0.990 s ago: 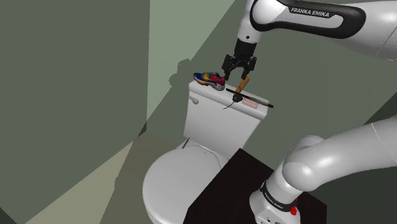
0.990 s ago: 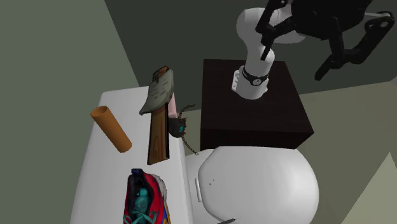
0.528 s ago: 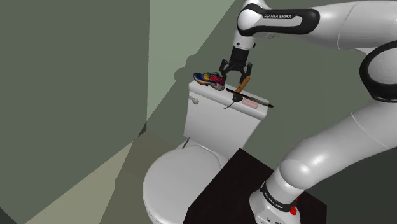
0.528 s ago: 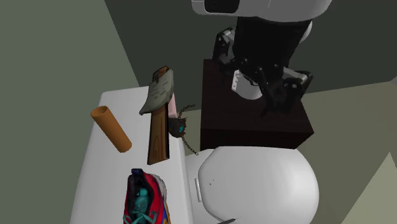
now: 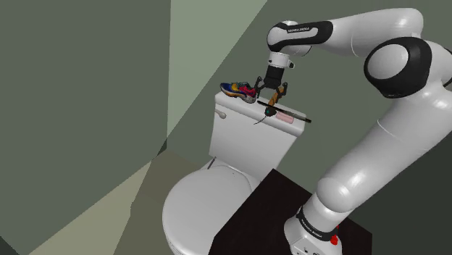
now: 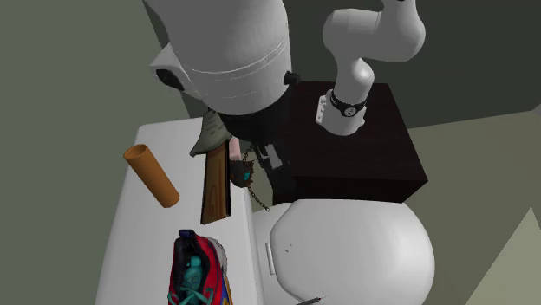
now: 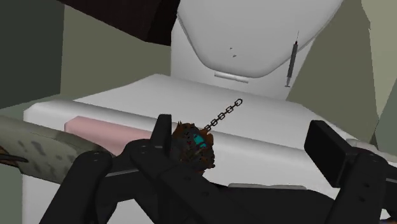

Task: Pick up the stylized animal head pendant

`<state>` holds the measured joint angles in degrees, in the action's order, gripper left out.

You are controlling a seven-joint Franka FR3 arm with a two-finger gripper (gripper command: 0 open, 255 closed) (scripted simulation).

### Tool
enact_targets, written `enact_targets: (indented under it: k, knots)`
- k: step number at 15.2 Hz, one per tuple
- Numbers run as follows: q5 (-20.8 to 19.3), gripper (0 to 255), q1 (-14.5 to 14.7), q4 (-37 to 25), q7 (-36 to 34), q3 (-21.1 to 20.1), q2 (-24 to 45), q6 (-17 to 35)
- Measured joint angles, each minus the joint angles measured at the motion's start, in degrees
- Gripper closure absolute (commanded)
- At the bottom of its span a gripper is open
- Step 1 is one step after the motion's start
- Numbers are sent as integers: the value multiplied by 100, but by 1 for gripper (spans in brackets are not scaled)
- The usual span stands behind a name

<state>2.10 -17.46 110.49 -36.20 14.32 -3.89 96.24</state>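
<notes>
My arm climbs from the dark stand [image 5: 269, 211], arches high at the elbow and comes down over the toilet's tank lid [image 6: 130, 234]. The last white link [image 6: 230, 52] hangs above the lid's stand-side end. My wrist is turned so that my gripper [image 7: 245, 135] points steeply down at the lid, still well above it.

My fingers are spread apart and clasp nothing. The animal head pendant [image 7: 194, 145], dark brown with a teal patch, lies on the lid. In the image it appears next to one finger, though I cannot tell whether they touch, and the other finger stands well clear of it. Its chain [image 7: 224, 114] trails across the lid toward the bowl-side edge.

A hatchet [image 6: 217, 178] with a wooden handle and grey head lies on the lid just beside the pendant, further in from that edge. An orange tube [image 6: 152, 175] lies nearer the lid's wall side. A colourful shoe [image 6: 198, 273] rests at the lid's end far from my stand.
</notes>
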Motion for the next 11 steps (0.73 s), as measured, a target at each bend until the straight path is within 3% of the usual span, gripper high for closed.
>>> enact_targets:
  k: [5,11]
  knots:
    - [338,0,-336,-131,-509,343,590,105]
    - [418,0,-391,127,-526,394,749,463]
